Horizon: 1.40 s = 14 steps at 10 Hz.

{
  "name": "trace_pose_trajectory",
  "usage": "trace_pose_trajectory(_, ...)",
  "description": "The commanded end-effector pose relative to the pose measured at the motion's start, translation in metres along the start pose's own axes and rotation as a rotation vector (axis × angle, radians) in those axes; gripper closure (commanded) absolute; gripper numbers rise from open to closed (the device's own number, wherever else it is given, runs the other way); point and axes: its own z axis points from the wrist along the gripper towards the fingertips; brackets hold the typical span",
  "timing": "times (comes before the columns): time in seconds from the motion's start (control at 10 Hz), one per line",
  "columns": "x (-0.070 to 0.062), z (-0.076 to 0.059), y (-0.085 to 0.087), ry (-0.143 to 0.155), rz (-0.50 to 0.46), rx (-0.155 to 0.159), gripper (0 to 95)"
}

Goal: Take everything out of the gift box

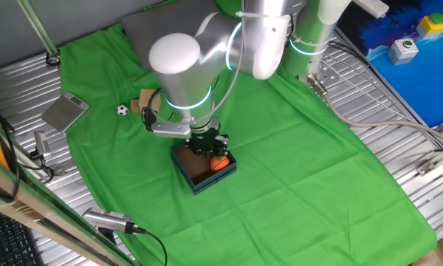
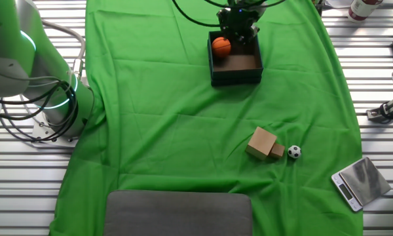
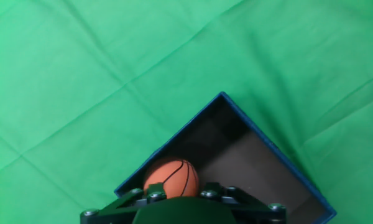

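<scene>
The gift box sits on the green cloth, dark teal outside and brown inside. An orange basketball lies in one corner of it. My gripper hangs low over the box, right beside the basketball. Its fingertips are hidden, so whether they are open or shut does not show. The soccer ball and the wooden block lie together on the cloth, well away from the box.
A small digital scale rests across the cloth's edge near the soccer ball. A grey pad lies at one end of the cloth. The arm's base stands at the cloth's side. Cables run across the metal tabletop.
</scene>
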Motion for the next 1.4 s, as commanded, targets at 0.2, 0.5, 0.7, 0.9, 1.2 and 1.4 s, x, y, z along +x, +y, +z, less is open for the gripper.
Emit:
trace_pose_trajectory(0.2,-0.002,0.011,0.005,-0.012,0.032,0.013,38.0)
trace_pose_trajectory(0.5,-0.001,0.018,0.005,-0.018,0.038,0.021,38.0)
trace_pose_trajectory(0.7,0.001,0.024,0.007,-0.016,0.036,0.028,38.0)
trace_pose_trajectory(0.9,0.001,0.032,0.007,-0.02,0.028,0.033,38.0)
trace_pose_trajectory(1.2,-0.001,0.04,0.005,-0.024,0.03,0.032,57.0)
trace_pose_trajectory(1.4,-0.002,0.037,0.005,-0.023,0.055,0.011,95.0)
